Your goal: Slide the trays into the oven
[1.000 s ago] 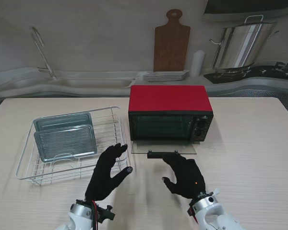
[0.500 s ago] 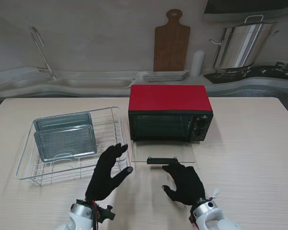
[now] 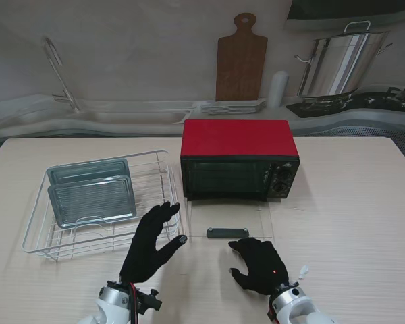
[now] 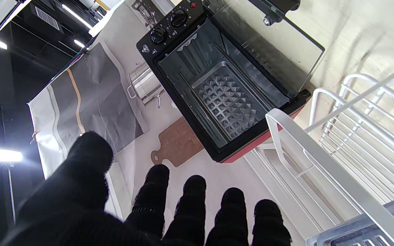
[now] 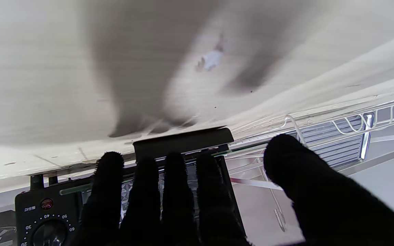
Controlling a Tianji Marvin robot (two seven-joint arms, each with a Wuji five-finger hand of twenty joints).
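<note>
Red on top and black in front, the oven (image 3: 239, 159) stands at the middle of the table (image 3: 351, 216), its glass door (image 3: 230, 220) folded down flat toward me with the dark handle (image 3: 227, 233) at its near edge. Through the glass the wood grain shows, so the door's outline is faint from the stand view. From the left wrist view the oven cavity is open to sight, with a studded metal back wall; the side walls are too dark to read.

Two grey trays (image 3: 92, 200) stand tilted on edge in the white wire rack (image 3: 37, 233) to the left of the oven, one just behind the other (image 3: 88, 171); the farther one is half hidden by the nearer.

Left hand (image 3: 150, 241) hovers spread and empty beside the rack's right corner, fingers apart, holding nothing. Right hand (image 3: 259, 263) sits just nearer to me than the door handle, fingers extended and holding nothing; whether the fingertips touch the handle I cannot tell. In the right wrist view its fingers (image 5: 174, 191) cover most of the oven front, leaving only a dial (image 5: 48, 232) and the handle's edge showing.

A small white scrap (image 3: 302, 271) lies on the table beside the right wrist, too small to make out.
</note>
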